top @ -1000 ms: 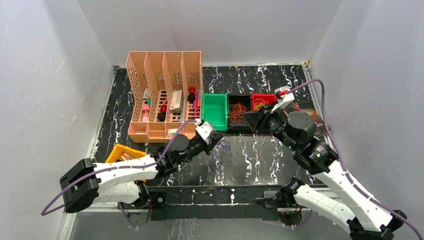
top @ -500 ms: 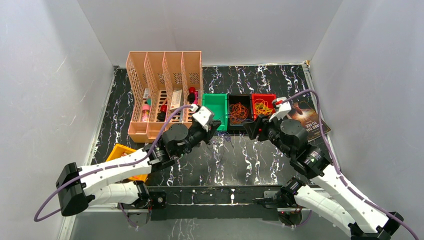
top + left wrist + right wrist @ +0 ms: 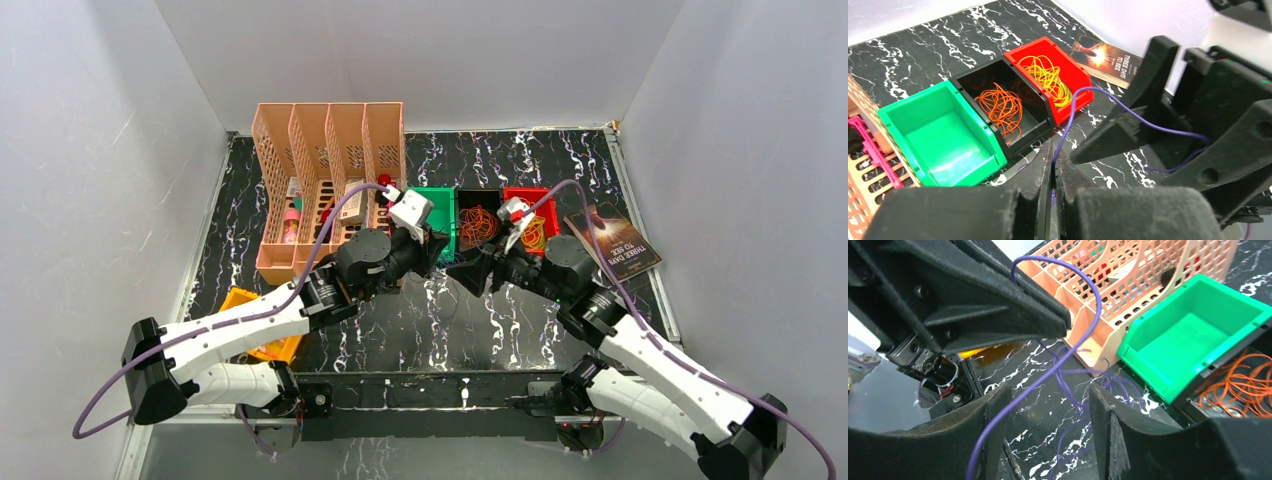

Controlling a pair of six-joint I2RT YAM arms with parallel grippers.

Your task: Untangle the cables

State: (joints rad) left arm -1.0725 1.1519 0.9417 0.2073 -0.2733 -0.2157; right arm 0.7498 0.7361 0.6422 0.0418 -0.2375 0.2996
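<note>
Sitting btwn plain grey walls (image 3: 90, 150): blk white-veined tabletop (image 3: 520, 160).

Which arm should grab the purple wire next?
Probably the right. The right tool is open with the purple wire running between its fingers, so it only needs to close. The left tool is shut on that wire.

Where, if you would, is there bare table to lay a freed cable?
Bare table lies behind the three bins, out to its back edge, and along its near edge. It is crowded before the bins, where left gripper and right gripper meet around the purple cable.
</note>
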